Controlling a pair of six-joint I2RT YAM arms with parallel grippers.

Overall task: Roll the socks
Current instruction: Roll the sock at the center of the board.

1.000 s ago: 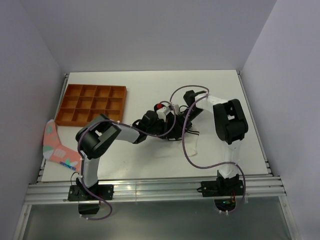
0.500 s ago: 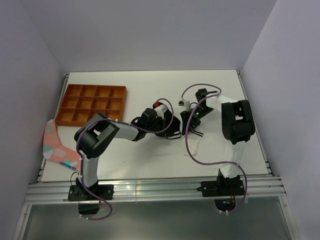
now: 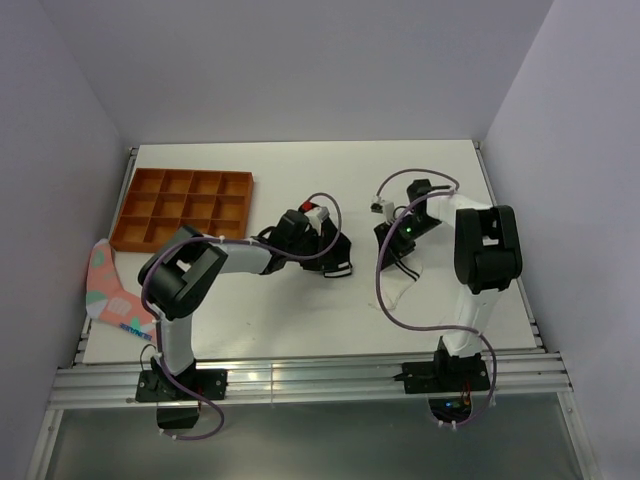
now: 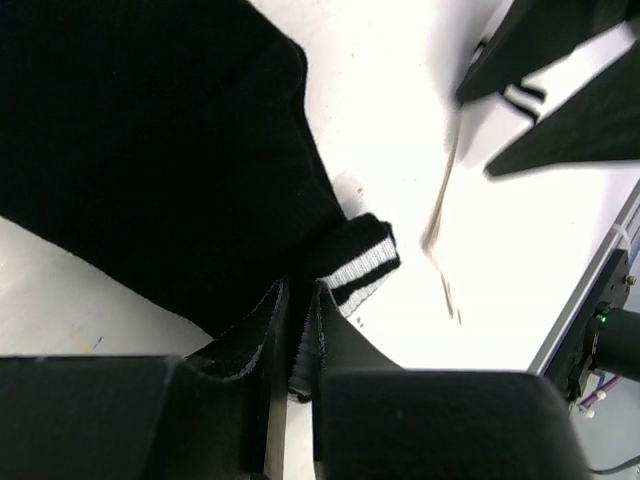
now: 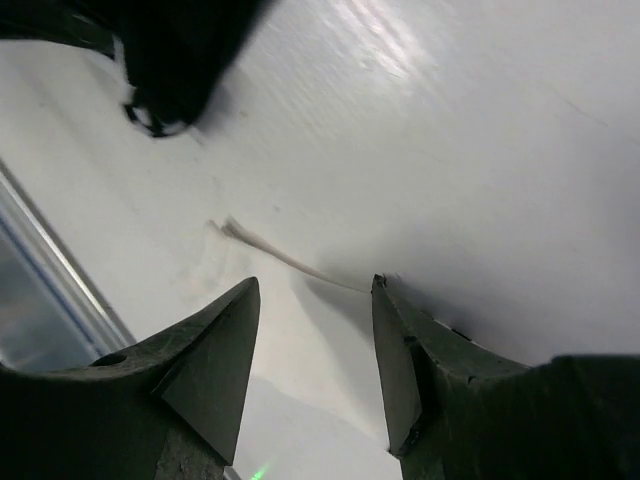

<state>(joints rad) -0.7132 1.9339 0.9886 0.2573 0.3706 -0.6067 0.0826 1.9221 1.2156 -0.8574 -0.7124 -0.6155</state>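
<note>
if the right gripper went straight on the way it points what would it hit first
Likely the white sock, its edge lying on the table ahead of the open right gripper; depth is unclear, but nothing else shows in that line.

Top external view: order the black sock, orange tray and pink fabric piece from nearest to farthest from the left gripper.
1. The black sock: pinched in the left gripper, at the centre.
2. The orange tray: farther back, on the left.
3. The pink fabric piece: at the far left edge.
</note>
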